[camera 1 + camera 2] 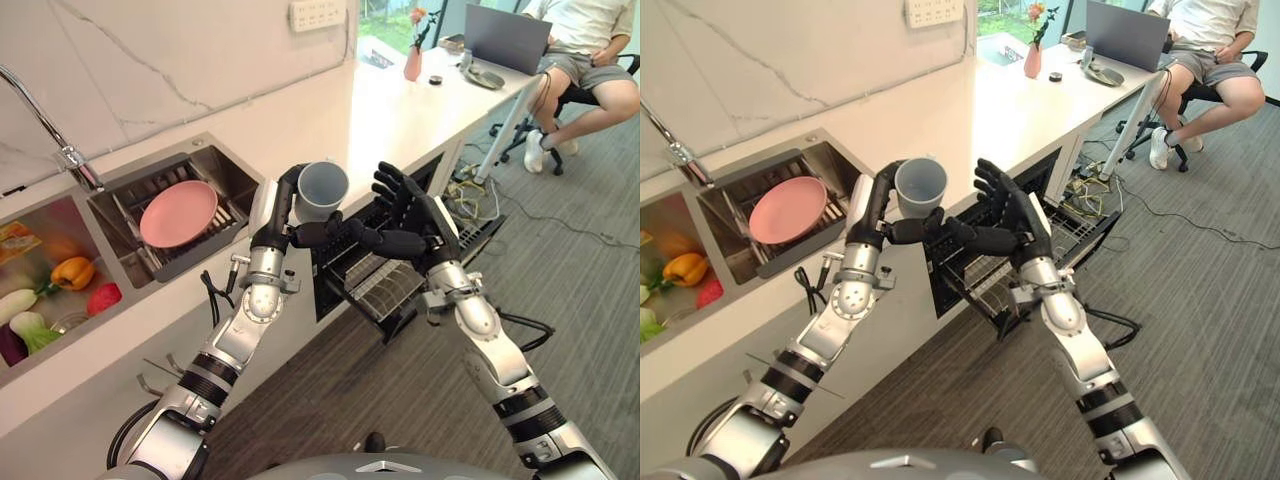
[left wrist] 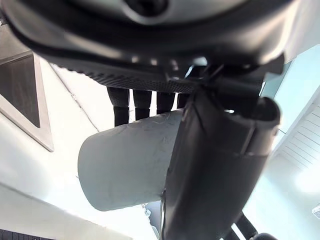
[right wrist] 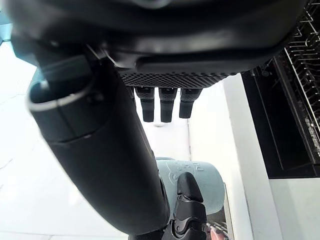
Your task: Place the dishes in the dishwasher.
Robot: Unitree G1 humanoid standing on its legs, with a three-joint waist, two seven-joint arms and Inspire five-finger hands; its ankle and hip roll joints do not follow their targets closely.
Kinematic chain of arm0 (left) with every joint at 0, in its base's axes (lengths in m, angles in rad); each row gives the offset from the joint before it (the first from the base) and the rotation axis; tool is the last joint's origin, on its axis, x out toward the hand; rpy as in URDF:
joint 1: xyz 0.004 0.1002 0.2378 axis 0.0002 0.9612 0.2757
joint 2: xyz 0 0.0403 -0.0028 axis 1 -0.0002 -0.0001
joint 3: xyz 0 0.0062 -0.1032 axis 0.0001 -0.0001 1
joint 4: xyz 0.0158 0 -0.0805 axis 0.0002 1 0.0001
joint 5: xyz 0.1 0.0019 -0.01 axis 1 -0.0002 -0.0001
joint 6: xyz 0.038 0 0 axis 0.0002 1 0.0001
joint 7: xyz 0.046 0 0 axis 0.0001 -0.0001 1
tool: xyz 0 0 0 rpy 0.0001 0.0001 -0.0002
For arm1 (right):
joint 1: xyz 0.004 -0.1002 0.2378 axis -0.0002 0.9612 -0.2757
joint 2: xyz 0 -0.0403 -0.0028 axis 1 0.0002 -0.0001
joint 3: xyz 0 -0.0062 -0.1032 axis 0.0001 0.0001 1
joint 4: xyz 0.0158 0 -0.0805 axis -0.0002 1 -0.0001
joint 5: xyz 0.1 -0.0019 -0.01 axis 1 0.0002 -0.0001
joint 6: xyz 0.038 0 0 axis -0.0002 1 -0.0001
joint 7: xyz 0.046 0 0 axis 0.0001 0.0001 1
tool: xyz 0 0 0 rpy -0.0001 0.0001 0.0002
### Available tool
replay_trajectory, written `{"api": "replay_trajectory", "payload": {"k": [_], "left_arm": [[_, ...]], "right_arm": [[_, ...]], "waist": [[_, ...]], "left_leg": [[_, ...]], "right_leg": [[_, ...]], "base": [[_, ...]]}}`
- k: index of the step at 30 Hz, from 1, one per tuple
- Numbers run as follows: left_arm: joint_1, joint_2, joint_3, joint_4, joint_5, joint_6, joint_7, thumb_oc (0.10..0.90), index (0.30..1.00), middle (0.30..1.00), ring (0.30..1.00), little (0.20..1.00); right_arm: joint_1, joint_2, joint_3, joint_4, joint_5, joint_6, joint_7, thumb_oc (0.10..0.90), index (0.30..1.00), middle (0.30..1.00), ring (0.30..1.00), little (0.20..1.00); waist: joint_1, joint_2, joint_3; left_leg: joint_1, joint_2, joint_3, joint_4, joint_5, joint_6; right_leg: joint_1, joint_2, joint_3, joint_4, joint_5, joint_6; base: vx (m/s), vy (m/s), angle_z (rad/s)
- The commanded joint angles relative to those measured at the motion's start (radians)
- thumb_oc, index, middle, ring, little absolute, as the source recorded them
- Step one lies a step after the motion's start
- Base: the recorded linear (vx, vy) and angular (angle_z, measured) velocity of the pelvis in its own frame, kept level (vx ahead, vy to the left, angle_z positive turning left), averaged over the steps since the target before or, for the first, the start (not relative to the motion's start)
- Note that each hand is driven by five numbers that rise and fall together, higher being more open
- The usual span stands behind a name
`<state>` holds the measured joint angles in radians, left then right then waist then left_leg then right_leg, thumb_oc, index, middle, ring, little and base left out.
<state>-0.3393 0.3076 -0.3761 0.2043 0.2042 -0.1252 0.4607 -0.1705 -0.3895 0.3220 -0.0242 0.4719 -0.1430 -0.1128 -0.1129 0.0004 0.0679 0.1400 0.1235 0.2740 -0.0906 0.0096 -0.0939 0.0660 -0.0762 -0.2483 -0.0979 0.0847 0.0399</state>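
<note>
Cup [image 1: 322, 189], grey-blue and plain, sits clasped in my left hand [image 1: 283, 215] above the open dishwasher rack [image 1: 372, 277], mouth tilted toward me. I judge it rigid, light, smooth enough to slip, and chippable if ceramic; holding round the body suits it. My right hand [image 1: 410, 215] hovers beside it, fingers straight and holding nothing. A faint embossed mark on the cup's wall is illegible. One pink plate [image 1: 178, 213] waits in the sink [image 1: 224, 166].

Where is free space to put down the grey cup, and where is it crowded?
The left hand holds the grey cup. Free: the white counter between the sink and the pink vase, and the pulled-out dishwasher rack. Crowded: the sink with its pink plate, and the vegetable basin.
</note>
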Motion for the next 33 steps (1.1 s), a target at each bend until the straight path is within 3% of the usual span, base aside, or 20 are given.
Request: {"api": "replay_trajectory", "payload": {"k": [1, 12, 23, 33], "left_arm": [[-0.189, 0.018, -0.004, -0.073, -0.021, -0.084, 0.045, 0.400, 0.300, 0.300, 0.300, 0.300], [-0.144, 0.005, -0.005, -0.133, -0.078, -0.088, 0.021, 0.400, 0.300, 0.300, 0.300, 0.300], [-0.038, -0.031, 0.018, -0.134, -0.316, -0.079, -0.072, 0.400, 0.300, 0.300, 0.300, 0.300], [-0.059, -0.010, 0.042, -0.150, -0.435, -0.090, -0.169, 0.400, 0.300, 0.300, 0.300, 0.300]], "right_arm": [[-0.077, 0.030, -0.012, -0.044, -0.019, -0.075, 0.016, 0.800, 0.900, 0.900, 0.900, 0.900], [-0.099, 0.044, 0.000, -0.005, -0.017, -0.057, -0.002, 0.800, 0.900, 0.900, 0.900, 0.900], [-0.138, 0.053, -0.034, 0.007, 0.066, -0.046, 0.019, 0.800, 0.900, 0.900, 0.900, 0.900], [-0.142, -0.014, -0.039, 0.089, -0.018, 0.014, 0.056, 0.800, 0.900, 0.900, 0.900, 0.900]], "waist": [[0.007, -0.029, -0.078], [0.017, -0.030, -0.076], [0.038, -0.035, -0.069], [0.042, -0.035, -0.068]], "left_leg": [[-0.014, 0.047, 0.029, 0.003, 0.032, -0.014], [-0.013, 0.045, 0.022, 0.003, 0.028, -0.013], [-0.019, 0.043, 0.006, 0.003, 0.028, -0.012], [-0.021, 0.042, 0.002, 0.003, 0.027, -0.014]], "right_leg": [[0.083, -0.109, 0.025, 0.055, -0.118, 0.133], [0.086, -0.108, 0.025, 0.049, -0.117, 0.133], [0.095, -0.106, 0.014, 0.041, -0.116, 0.129], [0.098, -0.106, 0.011, 0.036, -0.114, 0.130]], "base": [[0.00, 0.000, 0.00], [0.00, 0.000, 0.00], [0.00, -0.001, 0.03], [0.00, 0.001, 0.01]]}}
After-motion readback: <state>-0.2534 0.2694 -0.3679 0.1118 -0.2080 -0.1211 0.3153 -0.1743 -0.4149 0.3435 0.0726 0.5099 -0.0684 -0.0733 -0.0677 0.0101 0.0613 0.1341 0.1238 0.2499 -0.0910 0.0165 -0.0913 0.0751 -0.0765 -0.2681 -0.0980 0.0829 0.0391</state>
